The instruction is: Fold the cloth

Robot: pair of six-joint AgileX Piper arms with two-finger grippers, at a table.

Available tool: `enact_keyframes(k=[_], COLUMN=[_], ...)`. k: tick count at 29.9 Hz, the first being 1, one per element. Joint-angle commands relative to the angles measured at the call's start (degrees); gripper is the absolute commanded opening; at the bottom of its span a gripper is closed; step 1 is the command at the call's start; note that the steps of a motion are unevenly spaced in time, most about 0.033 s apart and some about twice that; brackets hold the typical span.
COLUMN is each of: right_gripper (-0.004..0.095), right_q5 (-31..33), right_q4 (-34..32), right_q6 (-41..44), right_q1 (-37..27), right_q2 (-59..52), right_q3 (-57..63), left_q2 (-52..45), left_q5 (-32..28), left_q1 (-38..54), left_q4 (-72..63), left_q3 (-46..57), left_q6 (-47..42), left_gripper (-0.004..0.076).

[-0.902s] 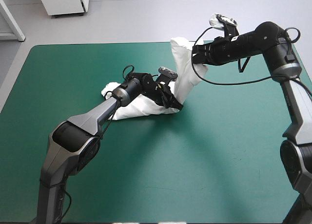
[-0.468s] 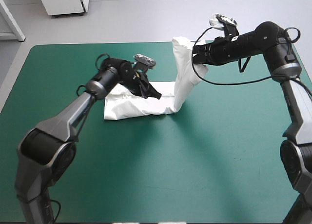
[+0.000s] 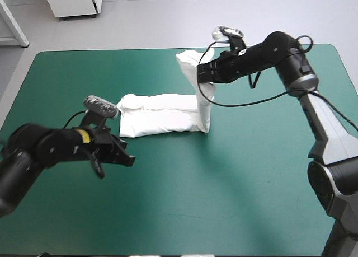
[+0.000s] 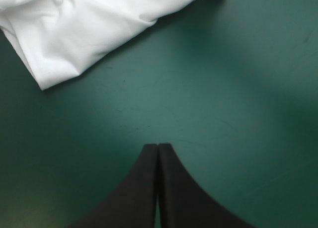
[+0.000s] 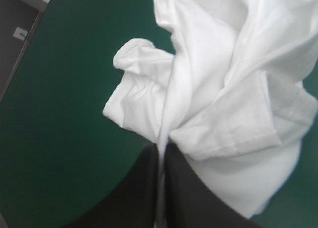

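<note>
White short-sleeved T-shirt (image 3: pixel 162 116) looks soft, light, limp. The right end effector (image 5: pixel 163 147) pinches its raised end; the left end effector (image 4: pixel 158 147), pressed together, holds nothing. Best gripped at a corner.

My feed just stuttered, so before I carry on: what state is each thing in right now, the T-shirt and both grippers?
T-shirt: partly folded; a flat band lies on the teal-green cover, its right end held up off it.
Right gripper: shut on the T-shirt, raised above the cover.
Left gripper: shut, empty, over bare cover, apart from the T-shirt's near corner.
</note>
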Motion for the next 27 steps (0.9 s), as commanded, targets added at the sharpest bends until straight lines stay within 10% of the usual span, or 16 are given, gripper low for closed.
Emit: enact_keyframes(k=[1, 9, 27], right_gripper=[-0.0019, -0.0019, -0.0019], right_q5=[-4.85, -12.86, -18.41], right_q4=[2.54, 2.16, 5.81], right_q6=[-1.16, -1.76, -2.30], right_q1=[4.72, 13.74, 21.04], right_q2=[-0.44, 5.78, 22.22], right_q3=[-1.81, -1.81, -9.90], left_q2=[-13.31, -28.35, -25.05], left_q5=[-8.89, -10.62, -15.86], left_q1=[-0.07, -0.07, -0.07], left_q4=[-2.38, 0.87, -0.93], left_q3=[4.99, 12.99, 12.92], left_q6=[-1.28, -10.98, -10.61], left_gripper=[-0.0009, -0.0009, -0.0009])
